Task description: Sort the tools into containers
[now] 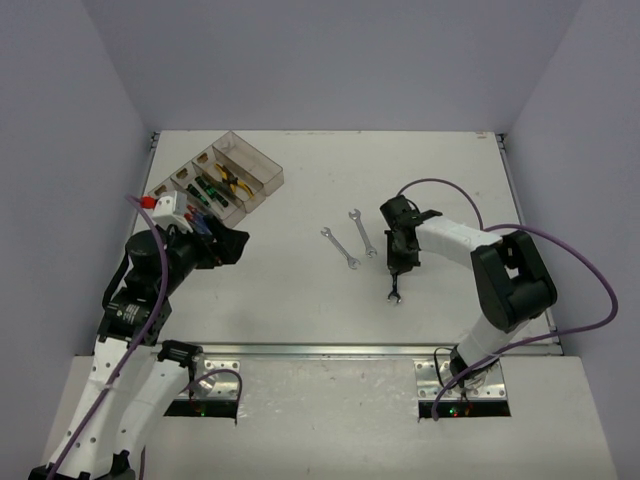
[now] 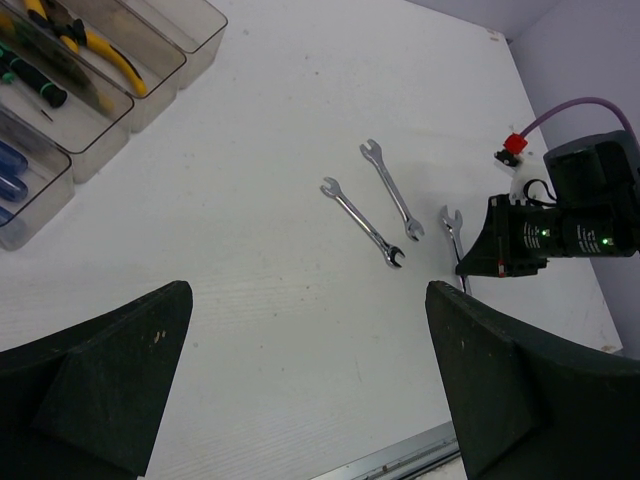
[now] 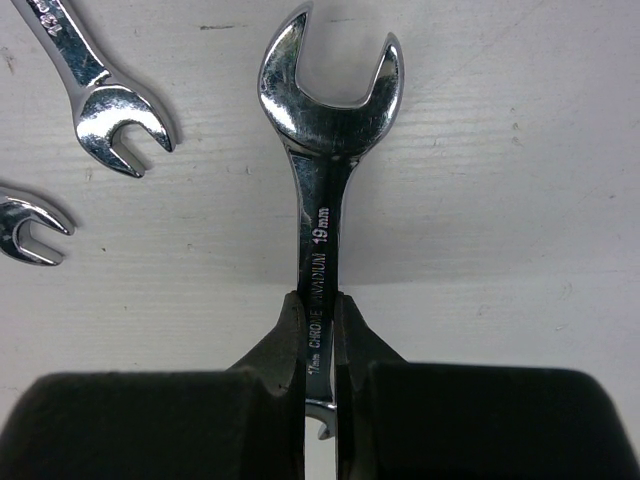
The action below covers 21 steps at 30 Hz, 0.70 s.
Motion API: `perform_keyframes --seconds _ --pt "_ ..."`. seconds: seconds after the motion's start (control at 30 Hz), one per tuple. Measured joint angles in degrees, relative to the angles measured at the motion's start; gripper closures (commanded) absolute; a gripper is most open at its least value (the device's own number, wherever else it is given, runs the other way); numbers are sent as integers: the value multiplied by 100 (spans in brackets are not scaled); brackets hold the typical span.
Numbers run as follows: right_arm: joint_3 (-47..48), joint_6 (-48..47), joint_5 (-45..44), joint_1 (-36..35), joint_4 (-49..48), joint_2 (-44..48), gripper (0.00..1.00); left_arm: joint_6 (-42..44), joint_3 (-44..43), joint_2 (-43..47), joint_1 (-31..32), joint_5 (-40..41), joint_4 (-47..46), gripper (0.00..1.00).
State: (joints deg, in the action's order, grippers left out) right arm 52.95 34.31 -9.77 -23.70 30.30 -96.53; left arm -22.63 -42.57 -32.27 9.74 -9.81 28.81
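Observation:
My right gripper [image 1: 400, 264] is shut on the shaft of a silver 17/19 mm wrench [image 3: 322, 180] low at the table; its far end [image 1: 396, 292] sticks out. Two more silver wrenches [image 1: 340, 248] [image 1: 362, 232] lie just left of it; they also show in the left wrist view, the one [image 2: 362, 221] beside the other [image 2: 392, 189]. The clear containers [image 1: 262, 170] stand at the back left, holding yellow-black pliers [image 2: 95, 45], green-black screwdrivers [image 2: 30, 82] and blue screwdrivers [image 2: 12, 165]. My left gripper [image 2: 310, 400] is open and empty, raised near the bins.
Grey walls close the table on three sides. A metal rail [image 1: 360, 350] runs along the near edge. Purple cables [image 1: 590, 280] loop from the right arm. The left arm hides the nearest bin's front in the top view.

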Motion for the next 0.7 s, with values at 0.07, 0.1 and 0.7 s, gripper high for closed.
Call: perform_keyframes --seconds 0.07,0.1,0.7 --pt "0 -9 12 0 31 79 100 -73 9 -37 0 -63 -57 0" --pt "0 -12 27 -1 44 149 100 -139 46 -63 0 -136 -144 0" --pt "417 -422 786 -807 238 1412 100 -2725 1761 -3560 2025 -1290 -6019 3"
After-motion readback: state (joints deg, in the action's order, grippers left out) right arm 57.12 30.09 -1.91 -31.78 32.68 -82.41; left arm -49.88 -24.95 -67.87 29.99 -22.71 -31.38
